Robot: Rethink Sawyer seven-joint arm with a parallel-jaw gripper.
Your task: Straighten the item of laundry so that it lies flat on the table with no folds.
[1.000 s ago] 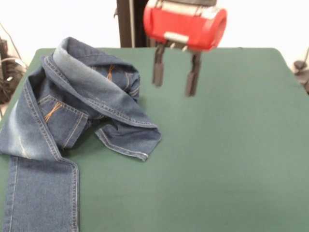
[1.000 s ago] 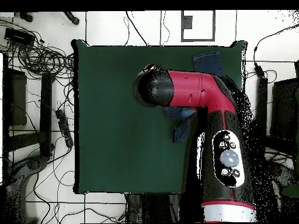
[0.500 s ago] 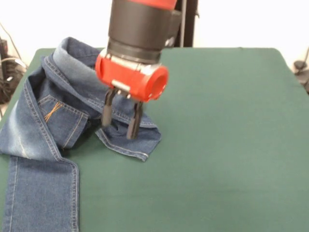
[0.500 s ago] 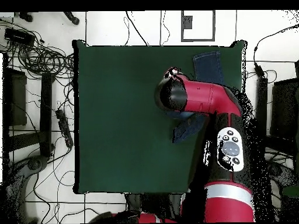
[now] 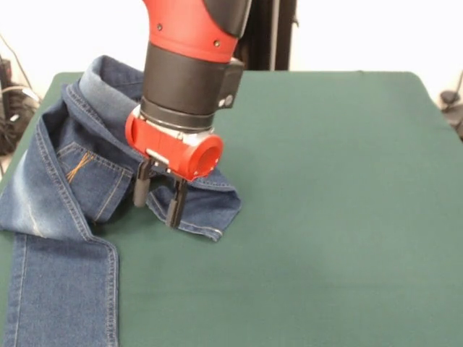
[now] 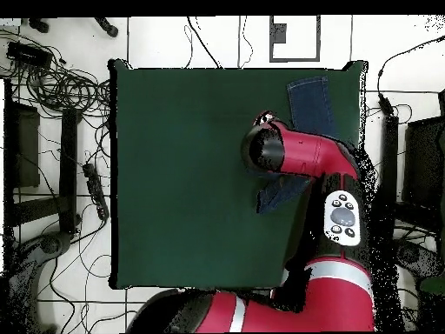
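The gripper (image 5: pixel 157 203) hangs low over the folded-over leg end of the jeans (image 5: pixel 87 181), its two dark fingers (image 5: pixel 176 208) apart and straddling the cloth near the hem, with nothing visibly pinched between them; whether the tips already press the denim cannot be told from the front view. The jeans lie bunched at one side of the table (image 5: pixel 340 217): the waistband and orange-stitched pocket sit in a heap, one leg runs toward the near edge, and the other is doubled back so that its hem corner points toward the open middle of the felt. The step in hand looks to be taking hold of that doubled leg; to do it well the fingers should close on the top layer alone, close to the hem where the stitched seam gives a firm ridge, and then draw it out over the bare green rather than lift it high, since heavy denim tends to drag the layers beneath it. The cloth is thick, faded pale on the thigh, with tan seams; the table top is matte, dark green and likely grippy; in the overhead view the arm (image 6: pixel 304 156) hides most of the heap.
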